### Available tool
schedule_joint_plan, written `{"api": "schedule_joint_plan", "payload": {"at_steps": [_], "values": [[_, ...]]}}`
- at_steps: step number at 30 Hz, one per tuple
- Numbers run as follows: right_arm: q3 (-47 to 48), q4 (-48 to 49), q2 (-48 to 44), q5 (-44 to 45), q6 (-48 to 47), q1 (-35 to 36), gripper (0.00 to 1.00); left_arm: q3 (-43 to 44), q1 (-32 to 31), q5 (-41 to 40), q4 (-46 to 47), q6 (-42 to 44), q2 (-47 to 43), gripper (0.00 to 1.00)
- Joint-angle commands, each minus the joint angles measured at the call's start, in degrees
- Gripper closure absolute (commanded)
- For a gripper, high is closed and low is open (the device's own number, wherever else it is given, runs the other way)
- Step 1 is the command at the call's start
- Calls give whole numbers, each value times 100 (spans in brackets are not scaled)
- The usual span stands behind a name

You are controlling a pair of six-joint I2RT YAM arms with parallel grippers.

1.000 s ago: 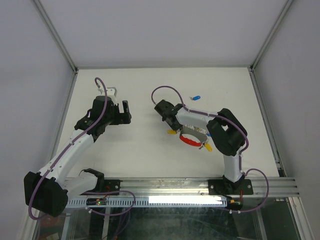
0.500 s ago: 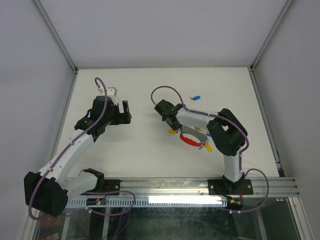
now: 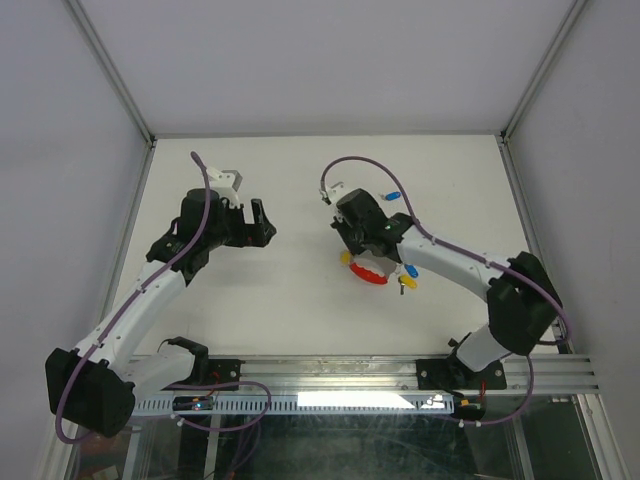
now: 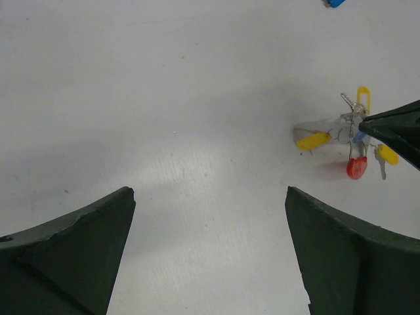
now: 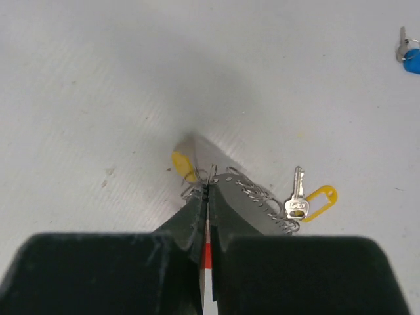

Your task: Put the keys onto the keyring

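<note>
The keys lie in a small bunch right of the table's middle: a yellow-headed key [image 3: 347,257], a red one [image 3: 372,275], and a blue [image 3: 410,270] and a yellow one [image 3: 405,284] beside it. My right gripper [image 3: 362,256] stands over the bunch, shut, its tips [image 5: 209,185] pinching the thin wire keyring [image 5: 190,191]. A yellow tag [image 5: 183,164] sits just beyond the tips. A silver key with a yellow tag [image 5: 299,195] lies to the right. My left gripper [image 3: 244,212] hovers left of the bunch [image 4: 348,138], open [image 4: 210,197] and holding nothing.
One loose blue key [image 3: 393,196] lies apart toward the back, also at the top edge of the right wrist view [image 5: 411,59]. Metal rails edge the table along the near side.
The right arm has stretched out and its gripper has risen over the bunch, closing on the ring. The bunch slid slightly left and back. The left gripper edged right.
</note>
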Motion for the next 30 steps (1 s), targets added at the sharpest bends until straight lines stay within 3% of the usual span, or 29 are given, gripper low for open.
{"api": "schedule_joint_plan", "payload": {"at_steps": [1, 7, 13, 21, 26, 30], "values": [[-690, 1279, -1072, -1019, -114, -48, 100, 274, 54, 878, 557, 258, -200, 5], [-1980, 2867, -2440, -1747, -520, -69, 100, 390, 49, 1472, 867, 614, -349, 5], [-1794, 2267, -2933, -1953, -56, -190, 100, 353, 40, 2075, 1429, 665, -311, 3], [-1777, 2065, -3249, -2743, -277, -387, 100, 265, -13, 2937, 2566, 485, 90, 1], [-1875, 2392, -3383, -3472, 87, -798, 100, 149, -53, 4115, 3486, 496, 255, 11], [-2033, 2845, -3564, -3969, 423, -1014, 100, 274, -171, 4718, 3719, 494, 385, 16]]}}
